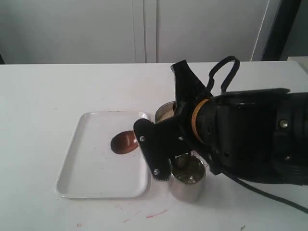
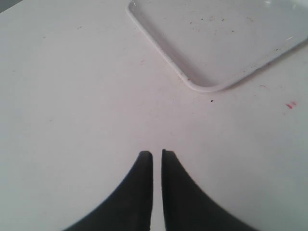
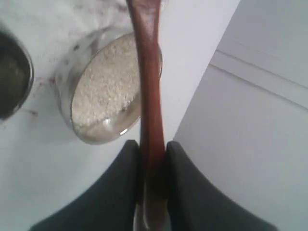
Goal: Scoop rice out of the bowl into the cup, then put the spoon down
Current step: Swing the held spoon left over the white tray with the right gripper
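Note:
My right gripper (image 1: pixel 150 149) (image 3: pixel 154 143) is shut on the handle of the dark reddish-brown spoon (image 3: pixel 149 86). The spoon's oval head (image 1: pixel 124 142) is over the white tray (image 1: pixel 86 185), with no rice showing on it; whether it touches the tray I cannot tell. The shiny bowl (image 1: pixel 165 113) (image 3: pixel 67 103) holds pale rice (image 3: pixel 108 86) and stands just right of the tray, partly hidden by my arm. The steel cup (image 1: pixel 187 185) (image 3: pixel 12 72) stands nearer the front edge, its inside dark. My left gripper (image 2: pixel 157 153) is slightly open and empty above bare table.
The right arm's black bulk (image 1: pixel 250 137) covers the table's right side and overhangs the cup. A rounded corner of the tray (image 2: pixel 207 86) lies ahead of the left gripper. Small red marks (image 1: pixel 156 213) dot the table front. Pale cabinet doors (image 1: pixel 144 29) stand behind.

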`<state>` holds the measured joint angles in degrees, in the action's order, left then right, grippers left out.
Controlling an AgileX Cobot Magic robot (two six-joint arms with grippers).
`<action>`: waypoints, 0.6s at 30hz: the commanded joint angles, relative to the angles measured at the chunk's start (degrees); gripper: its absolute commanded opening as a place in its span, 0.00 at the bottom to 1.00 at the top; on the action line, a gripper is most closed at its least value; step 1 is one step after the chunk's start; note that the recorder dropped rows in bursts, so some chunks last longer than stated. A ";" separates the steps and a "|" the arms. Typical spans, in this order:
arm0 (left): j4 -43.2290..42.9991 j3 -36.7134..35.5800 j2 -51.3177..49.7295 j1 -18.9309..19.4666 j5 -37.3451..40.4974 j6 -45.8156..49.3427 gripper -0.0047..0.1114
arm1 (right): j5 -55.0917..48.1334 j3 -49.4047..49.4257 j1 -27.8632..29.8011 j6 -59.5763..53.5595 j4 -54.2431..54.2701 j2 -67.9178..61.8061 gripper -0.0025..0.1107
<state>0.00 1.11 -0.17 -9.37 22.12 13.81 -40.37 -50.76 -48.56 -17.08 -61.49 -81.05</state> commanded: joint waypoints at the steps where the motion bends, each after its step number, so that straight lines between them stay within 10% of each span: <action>1: 0.00 -0.53 0.17 -0.12 1.91 -0.33 0.16 | 1.71 0.16 0.57 13.15 0.38 0.13 0.02; 18: 0.00 -0.53 0.17 -0.12 1.91 -0.33 0.16 | 8.84 0.16 0.57 25.84 6.08 0.13 0.02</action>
<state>0.00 1.11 -0.17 -9.37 22.12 13.81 -32.79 -50.76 -48.56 8.19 -55.61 -81.05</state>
